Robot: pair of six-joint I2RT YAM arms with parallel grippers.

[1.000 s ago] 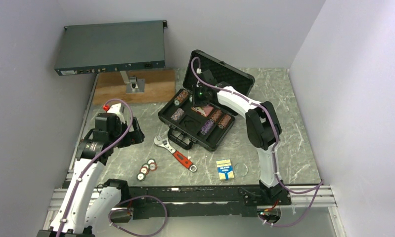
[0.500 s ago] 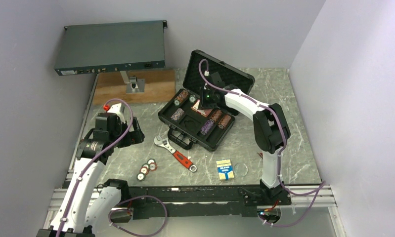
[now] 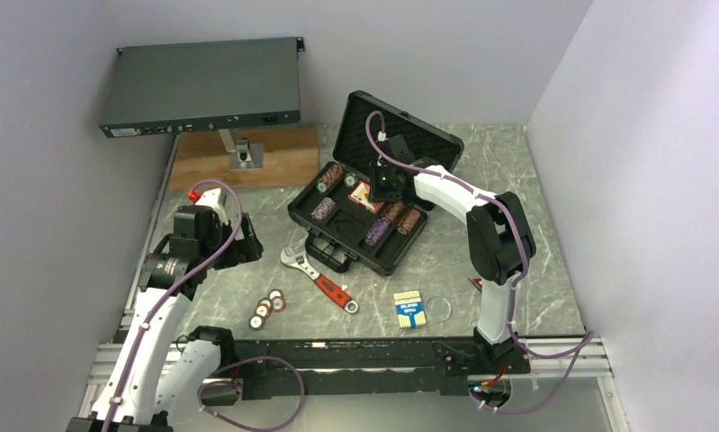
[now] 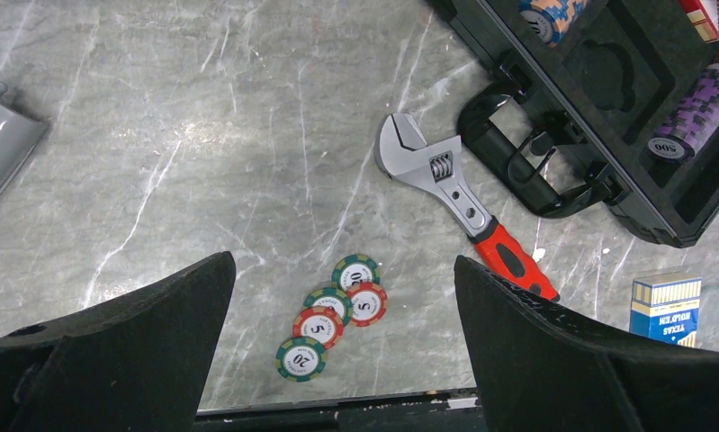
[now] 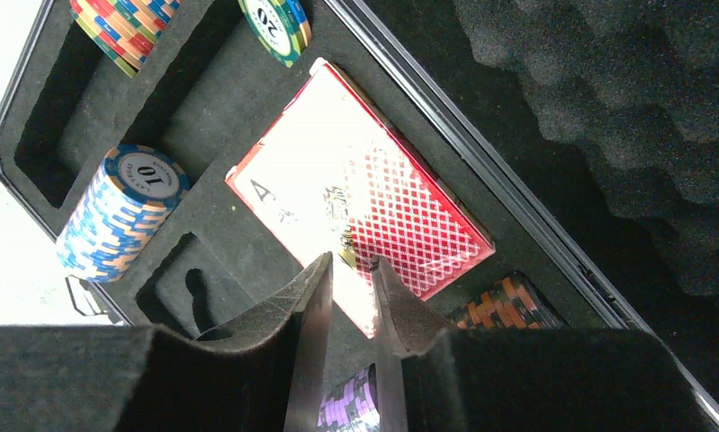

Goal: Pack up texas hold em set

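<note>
Red cardboard deck [image 5: 360,211] lies flat in the open case [image 3: 423,139], the right hand [image 5: 350,266] above it with fingers nearly together, empty. Five loose chips [image 4: 333,310] sit on the tabletop [image 4: 157,135] near the wide-spread left hand [image 4: 342,263]; they look light, hard and slippery, best pinched across the rims.

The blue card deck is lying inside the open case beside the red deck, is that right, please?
Not quite: the blue card deck is lying on the table, outside the open case, while the red deck is inside, as the top external view shows.
</note>
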